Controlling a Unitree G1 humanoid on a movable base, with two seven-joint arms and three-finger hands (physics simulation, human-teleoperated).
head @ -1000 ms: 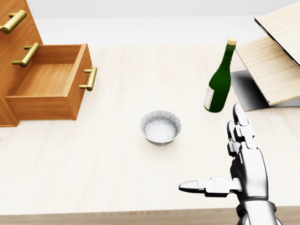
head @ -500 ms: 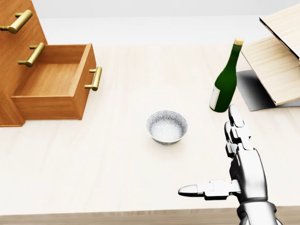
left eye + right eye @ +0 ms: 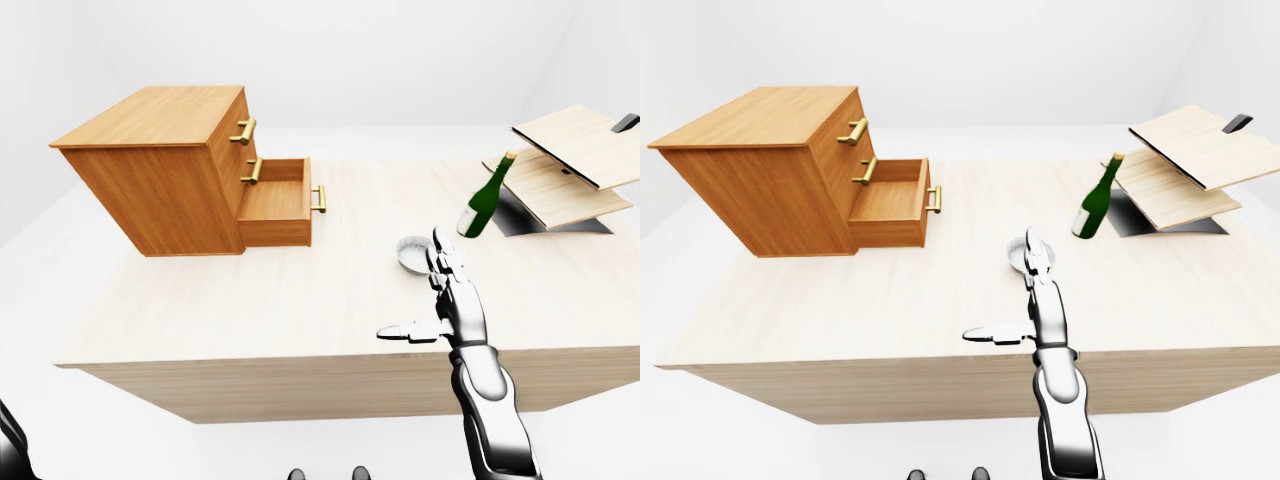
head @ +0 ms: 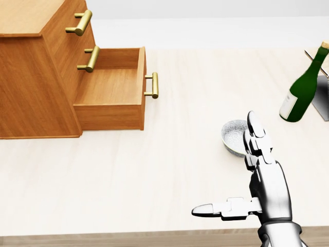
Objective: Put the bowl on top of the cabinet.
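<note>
Held the right hand (image 4: pixel 267 190) wide open and empty over the table (image 4: pixel 154 180), fingers (image 4: pixel 255 135) straight toward the head view's top, thumb (image 4: pixel 211 209) splayed left. Found the bowl (image 4: pixel 232 136) upright on the table just beyond and left of those fingertips, partly hidden by them, contact impossible to tell. Judged this hand the nearer of the 2, with the cabinet (image 3: pixel 160 112) top well apart to the upper left.

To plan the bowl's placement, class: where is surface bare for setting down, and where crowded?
The cabinet top is wholly bare. In the head view the table is bare below the cabinet and open drawer, across to the right hand, and between drawer and bottle. Crowded: the bowl beside the hand's fingers, and the bottle by the tilted boards.
</note>
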